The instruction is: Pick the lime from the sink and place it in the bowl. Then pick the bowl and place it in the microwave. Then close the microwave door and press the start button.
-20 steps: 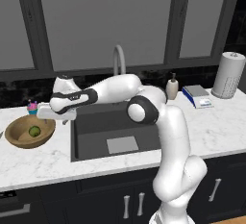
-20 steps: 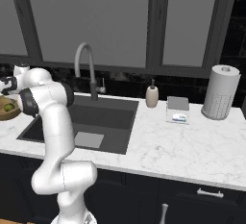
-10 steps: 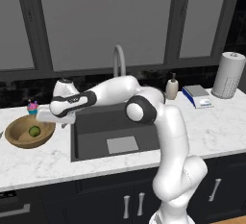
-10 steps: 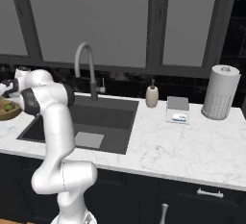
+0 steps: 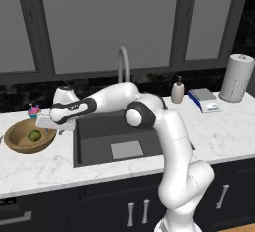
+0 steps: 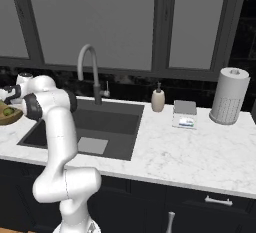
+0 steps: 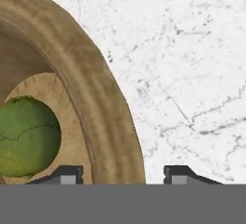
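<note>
My two-finger gripper point(image 7: 123, 174) hangs over the near rim of the wide, round, light-brown wooden bowl point(image 7: 96, 103), one dark fingertip point(image 7: 67, 174) inside the wall and the other outside it above the white marble counter point(image 7: 192, 74); the jaws stand apart with the rim between them, and I cannot tell whether they press on it. The tiny round yellow-green lime point(image 7: 26, 136) lies on the bowl's floor, just inside the rim by my inner finger. In the left base view the bowl point(image 5: 25, 139) sits on the counter left of the large rectangular dark grey sink point(image 5: 119, 136), touching my hand. A small pink-and-blue cupcake point(image 5: 33, 110) stands just behind the bowl, toward the counter's back edge.
</note>
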### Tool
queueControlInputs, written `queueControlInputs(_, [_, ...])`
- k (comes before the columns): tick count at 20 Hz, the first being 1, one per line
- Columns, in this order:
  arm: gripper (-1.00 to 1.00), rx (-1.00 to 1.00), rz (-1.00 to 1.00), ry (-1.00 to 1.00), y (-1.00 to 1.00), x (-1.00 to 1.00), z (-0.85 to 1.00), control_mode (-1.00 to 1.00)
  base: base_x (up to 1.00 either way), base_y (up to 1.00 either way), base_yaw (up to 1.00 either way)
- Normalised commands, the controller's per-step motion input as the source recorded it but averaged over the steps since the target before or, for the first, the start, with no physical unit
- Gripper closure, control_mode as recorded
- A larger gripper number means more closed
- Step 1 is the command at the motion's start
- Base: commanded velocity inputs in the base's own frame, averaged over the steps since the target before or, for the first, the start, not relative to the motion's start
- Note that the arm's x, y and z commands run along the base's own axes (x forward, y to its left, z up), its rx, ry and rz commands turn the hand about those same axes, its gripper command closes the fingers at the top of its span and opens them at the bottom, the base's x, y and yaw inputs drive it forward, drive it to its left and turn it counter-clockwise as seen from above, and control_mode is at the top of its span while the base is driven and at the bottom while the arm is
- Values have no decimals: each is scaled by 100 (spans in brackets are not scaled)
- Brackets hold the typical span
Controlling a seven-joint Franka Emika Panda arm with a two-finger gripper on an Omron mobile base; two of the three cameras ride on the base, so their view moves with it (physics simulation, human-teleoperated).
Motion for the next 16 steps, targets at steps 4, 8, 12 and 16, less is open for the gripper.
queueControlInputs(4, [100,0,-3,2,13,4,-21,-100,0,0,0])
queueControlInputs(8, [100,0,-4,2,7,0,-4,-100,0,0,0])
queueControlInputs(12, [100,1,-12,0,-1,-3,0,-100,0,0,0])
queueControlInputs(16, [100,7,-20,-8,-32,-31,19,-100,0,0,0])
